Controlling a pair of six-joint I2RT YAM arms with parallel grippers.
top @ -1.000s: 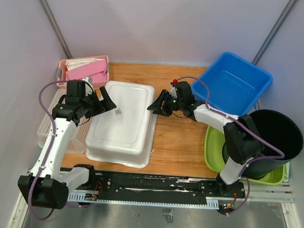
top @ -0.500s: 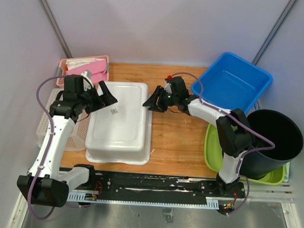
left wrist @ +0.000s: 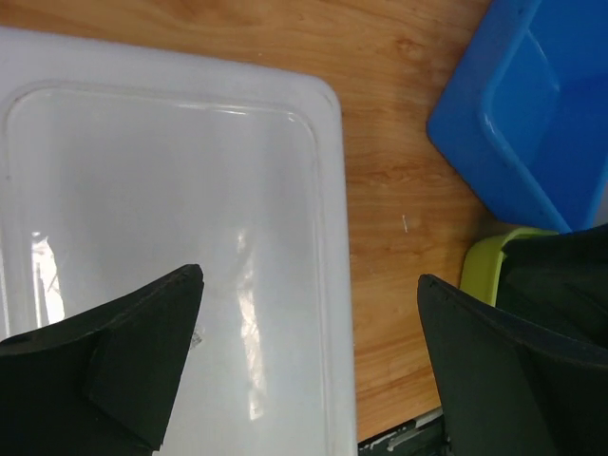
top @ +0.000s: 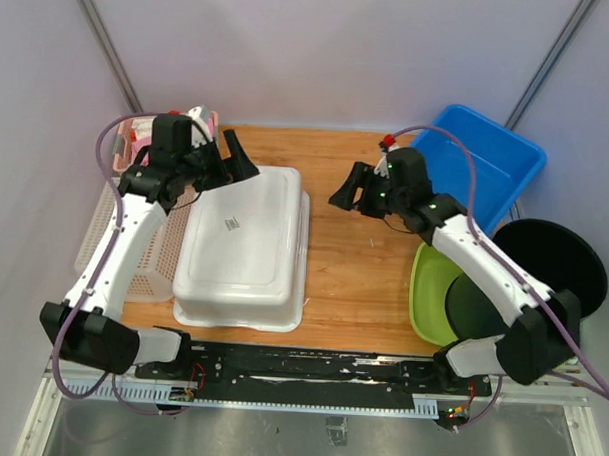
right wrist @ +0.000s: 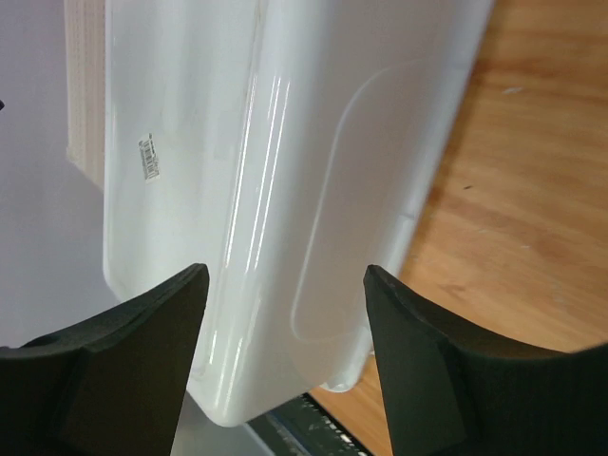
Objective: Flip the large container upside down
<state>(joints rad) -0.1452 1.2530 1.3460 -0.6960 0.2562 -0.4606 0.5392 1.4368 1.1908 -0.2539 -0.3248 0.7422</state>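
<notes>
- Large white plastic container [top: 246, 241]: sits left of centre on the wooden table [top: 358, 260], flat bottom facing up, flared rim down on the wood. Small label visible on the upturned base.
- Long axis runs near-to-far. The near rim reaches almost to the black rail [top: 310, 368] at the table's front edge.
- Left gripper [top: 232, 157]: hangs above the container's far-left corner, jaws spread wide, nothing between them. The left wrist view looks straight down on the base and shows no contact.
- Right gripper [top: 344, 187]: over bare wood just right of the container's far-right corner, clear of it. Jaws apart, nothing in them. In the right wrist view the container's side wall and rim show in the gap, well beyond the fingertips.
- White perforated basket [top: 169, 253]: just beside the container's left side. Can't tell whether they touch.
- Pink basket [top: 122, 142]: far-left corner, mostly hidden behind the left arm.
- Blue rectangular plastic tub [top: 456, 173]: far-right corner, open side up, tilted, well apart from the container.
- Lime-green shallow dish [top: 430, 282]: right side of the table, right arm passing over it.
- Black round bucket [top: 558, 262]: resting in the green dish at the right edge.
</notes>
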